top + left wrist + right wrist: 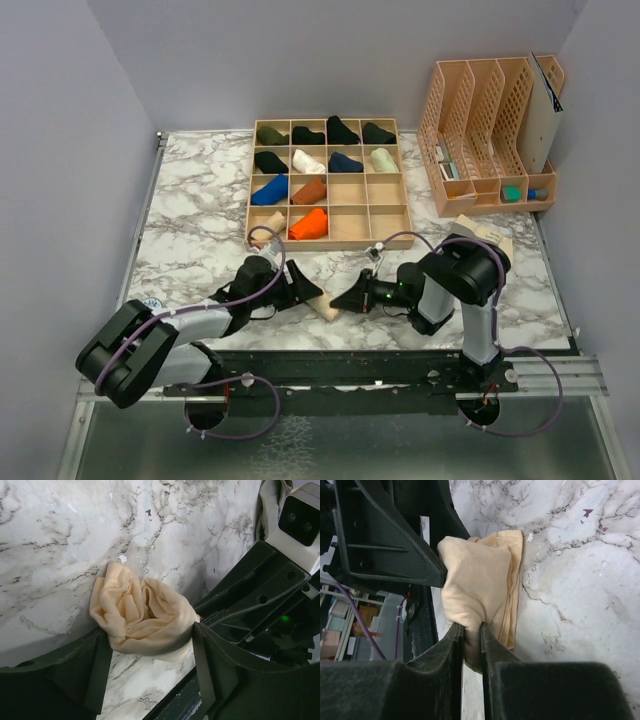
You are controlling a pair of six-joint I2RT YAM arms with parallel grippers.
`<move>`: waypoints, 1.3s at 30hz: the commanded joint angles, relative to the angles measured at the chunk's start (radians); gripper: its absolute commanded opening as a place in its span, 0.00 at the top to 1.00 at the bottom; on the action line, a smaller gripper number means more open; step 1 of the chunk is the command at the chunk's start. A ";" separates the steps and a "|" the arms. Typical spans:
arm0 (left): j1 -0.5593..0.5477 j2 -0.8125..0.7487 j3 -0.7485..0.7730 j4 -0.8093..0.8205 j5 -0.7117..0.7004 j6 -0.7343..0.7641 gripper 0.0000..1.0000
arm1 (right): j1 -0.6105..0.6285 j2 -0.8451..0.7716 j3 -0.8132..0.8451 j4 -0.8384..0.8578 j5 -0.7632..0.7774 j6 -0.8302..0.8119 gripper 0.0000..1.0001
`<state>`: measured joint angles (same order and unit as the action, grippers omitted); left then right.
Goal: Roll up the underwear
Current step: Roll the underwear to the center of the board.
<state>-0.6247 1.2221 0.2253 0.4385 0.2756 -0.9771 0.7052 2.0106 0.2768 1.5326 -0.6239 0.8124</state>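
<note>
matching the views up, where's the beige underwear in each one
Top external: beige underwear lies low centre, between the left fingers and right fingers.
Left wrist: picture centre, bunched between the left fingers.
Right wrist: centre-left, pinched by the right fingers.
Shared landmark: the marble tabletop under it.

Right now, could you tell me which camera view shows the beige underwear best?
The left wrist view: the bunched beige underwear lies almost wholly visible between the fingers of the left gripper. The right wrist view shows one end, pinched by the right gripper. The top view shows only a sliver between the two grippers.
</note>
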 commanded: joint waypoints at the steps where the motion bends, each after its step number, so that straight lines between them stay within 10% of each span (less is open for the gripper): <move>1: -0.009 0.065 0.022 0.014 -0.003 -0.004 0.39 | -0.021 0.027 -0.032 0.013 -0.022 0.006 0.82; 8: -0.009 0.061 -0.012 0.011 -0.073 -0.054 0.64 | -0.029 -0.153 0.002 -0.319 0.013 -0.085 0.66; 22: -0.016 0.047 0.030 -0.081 -0.104 -0.087 0.66 | -0.015 -0.725 0.135 -1.123 0.208 -0.537 0.36; 39: -0.019 0.081 0.165 -0.322 -0.141 -0.110 0.64 | 0.394 -0.697 0.175 -1.033 0.631 -1.100 0.29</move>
<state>-0.6392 1.2800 0.3744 0.1944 0.1669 -1.0866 1.0786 1.2827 0.4709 0.4065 -0.0883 -0.1566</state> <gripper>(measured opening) 0.364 0.707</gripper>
